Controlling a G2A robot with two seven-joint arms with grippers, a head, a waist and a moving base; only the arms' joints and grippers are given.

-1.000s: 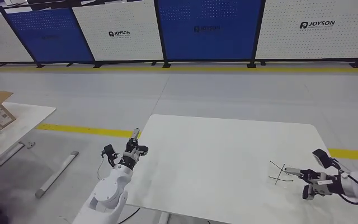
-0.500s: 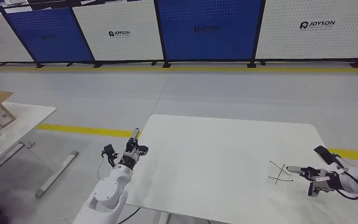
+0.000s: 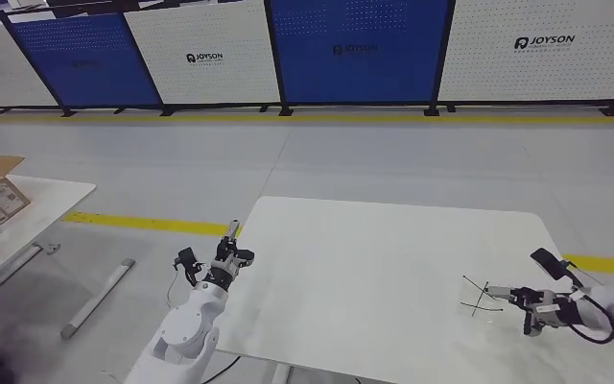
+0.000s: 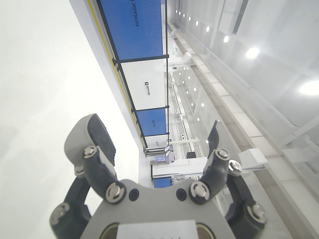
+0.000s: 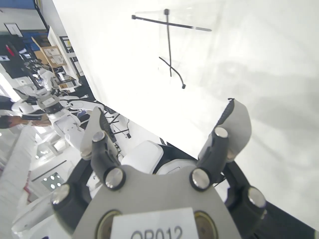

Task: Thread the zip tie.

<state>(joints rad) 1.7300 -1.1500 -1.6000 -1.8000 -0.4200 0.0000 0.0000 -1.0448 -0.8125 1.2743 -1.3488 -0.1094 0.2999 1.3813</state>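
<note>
- Behind the work area, where a yellow floor line (image 3: 317,117) runs, stands a wall of blue and white pegboard panels (image 3: 355,48), the largest thing in the top view.
- Next in size is the white table (image 3: 384,259), with rounded corners and a plain, bare top.
- The left gripper (image 3: 230,237) (image 4: 157,128) hangs at the table's left edge, well apart from the task's things. Its fingers (image 4: 101,135) are spread wide, with open air between the ribbed black pads and nothing in its hold.
- The right gripper (image 3: 518,296) (image 5: 164,110) is held well above the table's right side, towards the near edge, pointing at the ties. Its fingers (image 5: 233,118) are likewise spread wide and empty. The fingertips are well above the closest tie, with a clear gap of open air between.
- Smallest are the black zip ties (image 3: 483,296) (image 5: 168,40), three of them lying flat on the table just ahead of the right gripper.
  - The longest lies straight and crosses a second one close to that one's head.
  - The second runs towards the gripper.
  - Its tail end crosses the third, a shorter curved tie that lies nearest the gripper.
  - From the right wrist view none looks threaded through its own head.
</note>
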